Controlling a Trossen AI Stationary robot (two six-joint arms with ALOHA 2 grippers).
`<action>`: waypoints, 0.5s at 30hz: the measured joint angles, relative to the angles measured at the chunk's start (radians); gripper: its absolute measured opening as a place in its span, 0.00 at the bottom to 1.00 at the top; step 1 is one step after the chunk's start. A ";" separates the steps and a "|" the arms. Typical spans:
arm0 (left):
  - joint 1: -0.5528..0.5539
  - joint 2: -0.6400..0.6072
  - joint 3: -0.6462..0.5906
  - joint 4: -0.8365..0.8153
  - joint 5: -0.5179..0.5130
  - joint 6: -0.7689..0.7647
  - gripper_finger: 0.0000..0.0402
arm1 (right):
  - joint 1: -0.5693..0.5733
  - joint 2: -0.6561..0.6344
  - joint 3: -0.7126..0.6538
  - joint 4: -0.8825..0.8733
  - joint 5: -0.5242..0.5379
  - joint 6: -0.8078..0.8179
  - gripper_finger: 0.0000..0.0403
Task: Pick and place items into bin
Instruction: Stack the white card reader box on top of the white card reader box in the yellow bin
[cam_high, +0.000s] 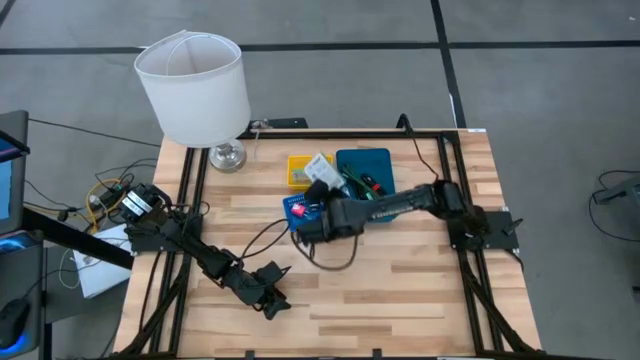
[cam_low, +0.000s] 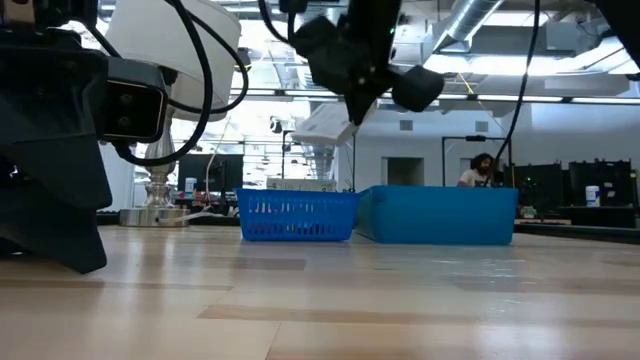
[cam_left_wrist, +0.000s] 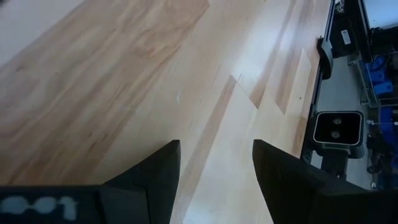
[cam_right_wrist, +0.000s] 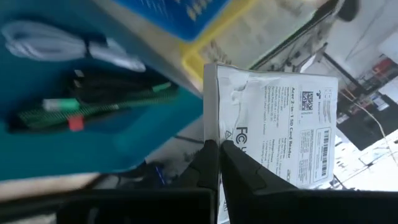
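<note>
My right gripper (cam_high: 322, 186) is shut on a white printed packet (cam_right_wrist: 273, 124), which hangs over the bin set at the table's far middle. That set is a yellow square tray (cam_high: 296, 172), a small blue basket (cam_low: 297, 216) and a teal tray (cam_high: 372, 160). In the teal tray lie a grey cable (cam_right_wrist: 56, 43), a green piece (cam_right_wrist: 93, 106), black sticks and a red bit (cam_right_wrist: 76, 123). My left gripper (cam_left_wrist: 214, 168) stands open over bare wood near the table's front left. My right gripper pinches one edge of the packet (cam_right_wrist: 211, 134) between its two shut fingers. The packet is lifted clear above the trays (cam_low: 325, 125), and its printed face shows in the right wrist view.
A lamp with a white shade (cam_high: 195, 85) stands at the far left corner. Black frame rails (cam_high: 455, 190) run along the table's sides. Loose cables (cam_high: 110, 195) lie off the left edge. A person (cam_low: 482, 170) sits in the room behind. Bare wood spreads across the front half.
</note>
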 joint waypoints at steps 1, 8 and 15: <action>0.000 0.000 0.000 -0.005 0.000 -0.002 0.47 | -0.016 0.000 0.000 0.000 0.000 -0.020 0.00; -0.001 0.000 0.001 -0.049 -0.008 -0.027 0.47 | -0.117 -0.018 0.001 0.024 -0.001 -0.060 0.00; 0.000 0.000 0.000 -0.061 -0.039 -0.066 0.47 | -0.127 -0.024 0.001 0.163 -0.010 -0.154 0.00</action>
